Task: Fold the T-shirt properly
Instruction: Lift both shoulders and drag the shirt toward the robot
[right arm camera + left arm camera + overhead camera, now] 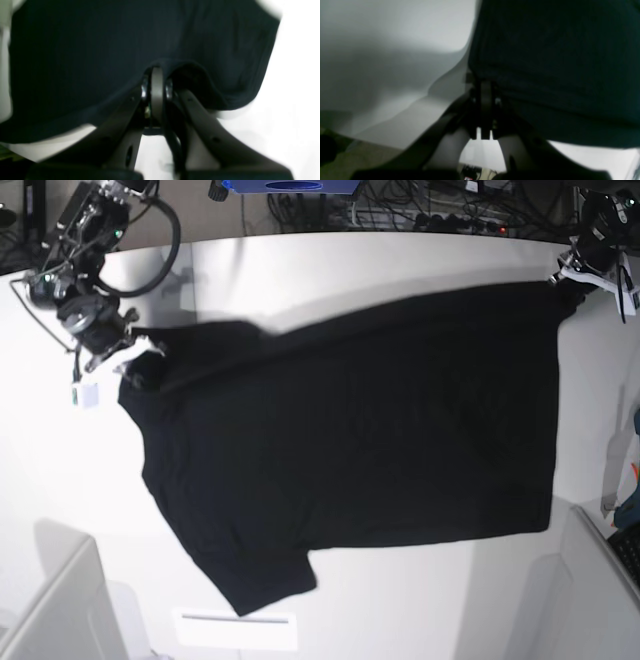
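The black T-shirt (pixel 370 430) is spread with its far edge held up above the white table (pixel 400 260) by both grippers; no print shows. One sleeve points to the table's front. My right gripper (pixel 140 360) is at the shirt's left edge in the base view. In the right wrist view, this gripper (pixel 156 73) is shut on a fold of the black cloth (pixel 87 62). My left gripper (pixel 568 282) is at the shirt's far right corner. In the left wrist view, it (pixel 484 86) is shut on the cloth's edge (pixel 557 62).
Cables and a blue object (pixel 290 185) lie beyond the table's far edge. A white strip (pixel 235 630) lies at the front edge. Grey panels stand at the front left (pixel 60 610) and front right (pixel 590 600). A small white tag (pixel 88 395) hangs near the right arm.
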### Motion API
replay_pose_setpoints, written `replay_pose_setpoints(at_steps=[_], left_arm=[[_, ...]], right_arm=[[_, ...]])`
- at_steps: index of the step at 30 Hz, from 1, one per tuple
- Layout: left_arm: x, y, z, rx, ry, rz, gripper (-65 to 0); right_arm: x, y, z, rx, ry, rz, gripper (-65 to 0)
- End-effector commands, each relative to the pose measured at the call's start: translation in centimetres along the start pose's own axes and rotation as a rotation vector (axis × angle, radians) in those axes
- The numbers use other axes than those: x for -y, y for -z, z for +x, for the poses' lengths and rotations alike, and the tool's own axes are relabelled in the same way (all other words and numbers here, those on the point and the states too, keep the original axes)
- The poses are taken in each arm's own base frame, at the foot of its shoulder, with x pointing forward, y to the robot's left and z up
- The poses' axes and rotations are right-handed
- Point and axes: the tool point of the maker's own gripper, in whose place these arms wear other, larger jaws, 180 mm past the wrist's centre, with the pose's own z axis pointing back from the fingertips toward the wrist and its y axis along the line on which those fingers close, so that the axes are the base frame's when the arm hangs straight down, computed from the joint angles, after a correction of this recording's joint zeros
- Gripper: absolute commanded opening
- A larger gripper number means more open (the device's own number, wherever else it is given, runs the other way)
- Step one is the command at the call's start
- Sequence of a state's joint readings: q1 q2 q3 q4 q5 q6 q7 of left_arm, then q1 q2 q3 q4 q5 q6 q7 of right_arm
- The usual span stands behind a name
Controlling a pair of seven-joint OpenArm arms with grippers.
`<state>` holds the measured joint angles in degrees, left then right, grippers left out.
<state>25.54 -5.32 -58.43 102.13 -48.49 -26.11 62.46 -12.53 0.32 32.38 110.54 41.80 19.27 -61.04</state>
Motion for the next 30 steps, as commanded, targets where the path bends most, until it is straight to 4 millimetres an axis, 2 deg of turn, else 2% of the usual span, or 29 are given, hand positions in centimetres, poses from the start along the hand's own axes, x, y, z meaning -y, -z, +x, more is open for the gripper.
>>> replay_pose_setpoints(at_steps=[1, 6, 12, 17, 22, 25, 30], left_arm=[[0.3, -0.3, 1.5, 0.044, 0.009, -0.011, -65.0], [0.7, 0.4, 3.0, 0.085, -0.067, -0.005, -65.0], [1.6, 1.2, 5.3, 0.139, -0.117, -0.020, -65.0], [4.6, 3.1, 5.9, 0.115, -0.120, -0.084, -65.0], [5.8, 3.9, 7.2, 0.135, -0.161, -0.107, -65.0], [6.1, 4.2, 8.0, 0.150, -0.180, -0.115, -65.0], [5.3, 5.5, 9.0, 0.145, -0.238, -0.112, -65.0]], right_arm=[[-0.2, 0.1, 1.6, 0.040, -0.011, 0.009, -65.0], [-0.4, 2.3, 2.9, 0.015, 0.030, 0.048, -65.0], [0.1, 4.4, 3.3, -0.009, 0.083, 0.073, -65.0], [-1.2, 6.3, 4.1, -0.026, 0.063, 0.103, -65.0], [-1.9, 7.7, 5.1, -0.008, 0.079, 0.110, -65.0], [-1.8, 8.2, 5.8, -0.009, 0.083, 0.114, -65.0], [-1.7, 8.8, 6.6, -0.001, 0.096, 0.118, -65.0]])
